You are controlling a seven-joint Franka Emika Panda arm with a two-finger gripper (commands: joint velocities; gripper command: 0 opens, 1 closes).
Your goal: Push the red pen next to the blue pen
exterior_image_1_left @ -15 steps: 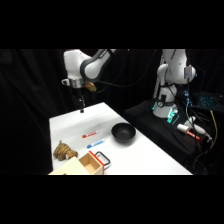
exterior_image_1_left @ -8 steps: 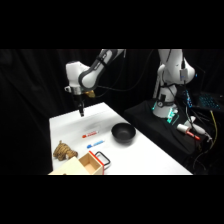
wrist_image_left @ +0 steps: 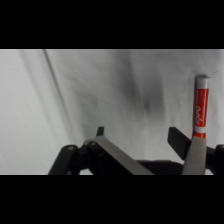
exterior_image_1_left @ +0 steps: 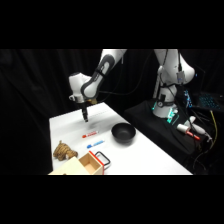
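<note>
Your gripper (exterior_image_1_left: 85, 118) hangs just above the far part of the white table (exterior_image_1_left: 150, 155), up-picture of the red pen (exterior_image_1_left: 90, 134) and apart from it. In the wrist view the two fingers (wrist_image_left: 193, 155) stand wide apart with bare table between them, so the gripper (wrist_image_left: 145, 150) is open and holds nothing.

You have one red pen: a short, thin, smooth cylinder with a whitish end, lying flat near the table's middle. From the wrist you see it (wrist_image_left: 200, 107) at the right edge, beside the right finger, with a red label and white script on it that you cannot read.

One blue pen (exterior_image_1_left: 95, 144) lies flat just nearer the camera than the red one, the same short thin shape, blue body with a white end. The two pens lie roughly parallel, near each other but not touching.

To their right sits one black bowl (exterior_image_1_left: 123, 132), round and matte, upright. At the near left corner you see one light wooden box (exterior_image_1_left: 89, 162), open on top, with a black wire handle loop on its right side. Left of it lies one tan, lumpy, ridged thing (exterior_image_1_left: 64, 150) whose material you cannot tell.

The table top is smooth and plain white.
</note>
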